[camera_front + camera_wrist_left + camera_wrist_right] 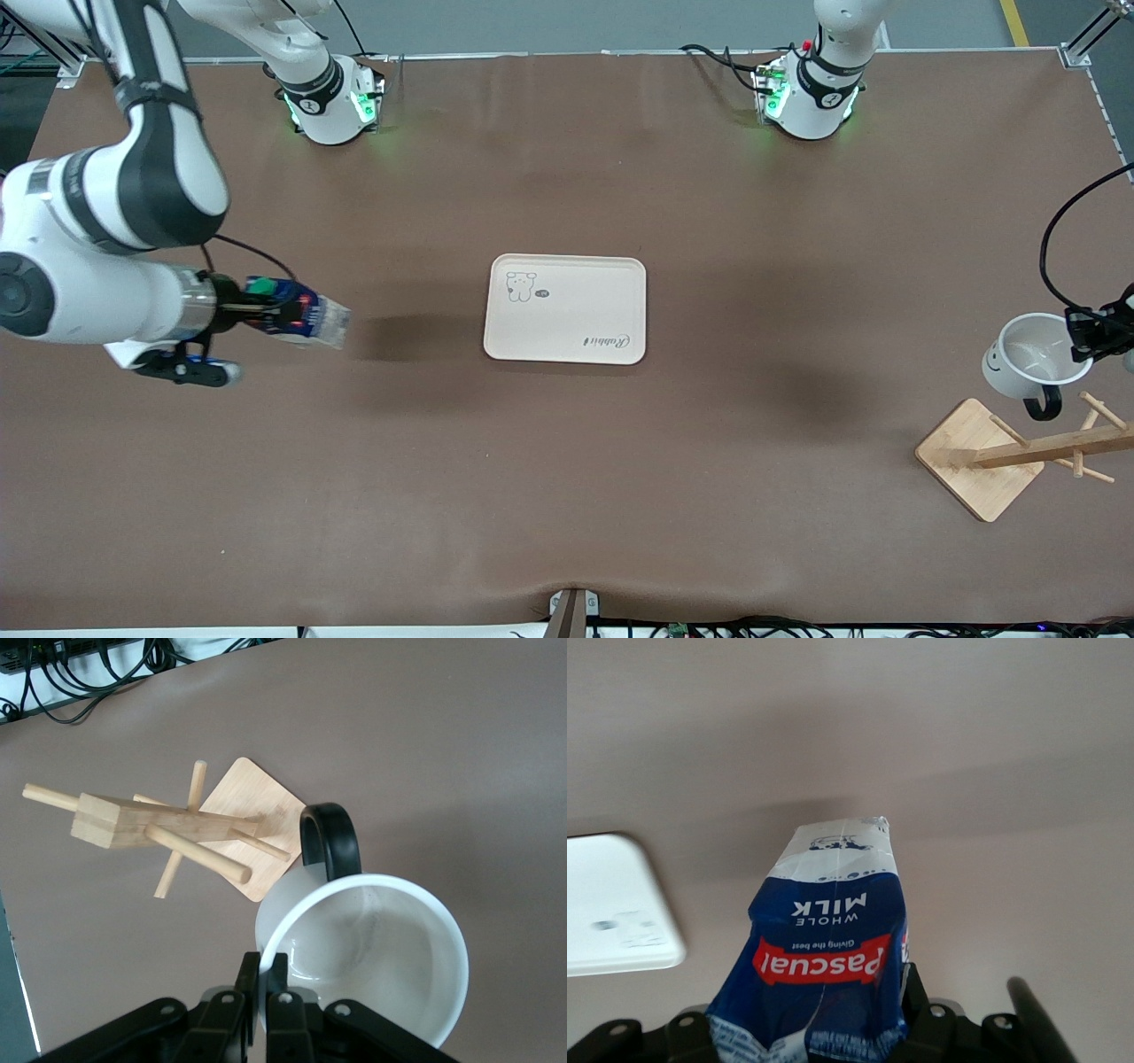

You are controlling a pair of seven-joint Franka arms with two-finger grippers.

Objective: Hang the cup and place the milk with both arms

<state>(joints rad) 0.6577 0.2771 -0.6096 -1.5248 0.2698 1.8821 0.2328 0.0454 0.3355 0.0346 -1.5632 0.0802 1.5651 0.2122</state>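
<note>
We see the right gripper (237, 310) clamped on the top of the milk (299, 314), holding it roughly upright in the air over bare table toward the right arm's end, beside the cream tray (567, 309). The left gripper (1088, 332) pinches the rim of the cup (1032, 354), its fingers (266, 992) narrow on the wall, holding it over the table just above the wooden mug rack (1019, 454) at the left arm's end.

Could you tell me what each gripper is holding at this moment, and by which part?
The left gripper pinches the cup by its rim; the right gripper grips the milk carton at its capped top end.
</note>
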